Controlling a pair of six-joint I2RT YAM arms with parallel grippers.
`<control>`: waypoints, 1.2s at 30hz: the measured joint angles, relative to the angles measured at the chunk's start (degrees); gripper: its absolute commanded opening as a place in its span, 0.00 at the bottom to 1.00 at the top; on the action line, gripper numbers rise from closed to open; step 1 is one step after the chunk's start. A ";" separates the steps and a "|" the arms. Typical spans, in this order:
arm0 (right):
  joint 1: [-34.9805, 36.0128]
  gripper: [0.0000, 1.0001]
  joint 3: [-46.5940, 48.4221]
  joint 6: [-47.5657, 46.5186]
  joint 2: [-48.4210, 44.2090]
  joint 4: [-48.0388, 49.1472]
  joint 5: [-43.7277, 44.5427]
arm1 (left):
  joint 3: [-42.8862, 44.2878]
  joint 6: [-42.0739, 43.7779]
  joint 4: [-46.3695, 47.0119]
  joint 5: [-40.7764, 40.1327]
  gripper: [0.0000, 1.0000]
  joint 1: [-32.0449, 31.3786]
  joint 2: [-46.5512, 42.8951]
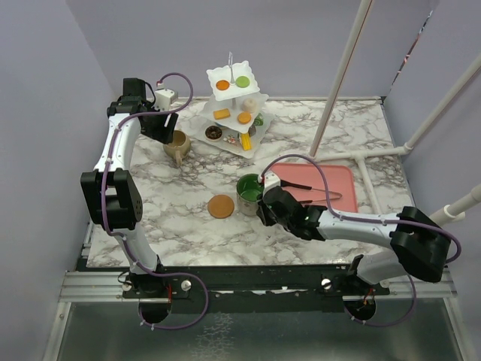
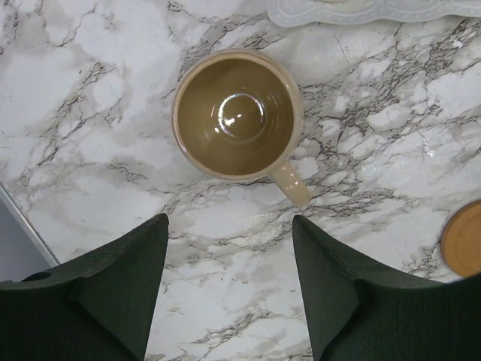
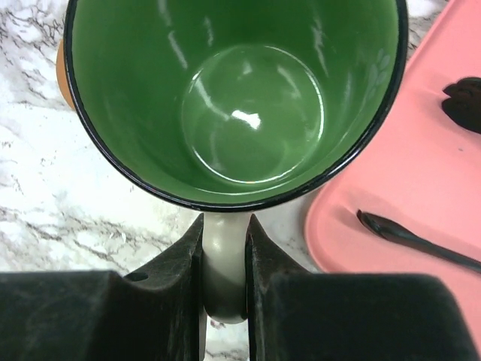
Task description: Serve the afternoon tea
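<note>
Green-inside mug point(image 3: 240, 98) handle in R end effector point(image 3: 224, 229), nr tray point(image 3: 406, 188) edge; L end effector point(image 2: 230, 226) wide nr beige mug point(image 2: 237, 113).

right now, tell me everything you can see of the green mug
The green mug is glossy and ceramic-looking: green inside, dark rim, pale handle. It is empty and upright, mouth up, seemingly on the marble table, between the coaster and the pink tray. The right gripper is shut on its handle; whether it touches the tray cannot be told.
</note>
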 measured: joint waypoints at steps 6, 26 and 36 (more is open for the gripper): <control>0.37 0.01 -0.90 1.03 4.46 8.17 1.86 | 0.31 0.07 -0.20 -0.04 0.69 0.00 -0.31; -2.03 0.11 5.49 -3.54 12.79 10.23 8.31 | 0.52 0.24 -0.70 -0.11 0.74 0.04 -0.28; -2.82 0.81 3.85 -3.89 10.58 6.93 9.49 | 7.08 -0.02 -2.71 -0.09 0.72 1.70 4.42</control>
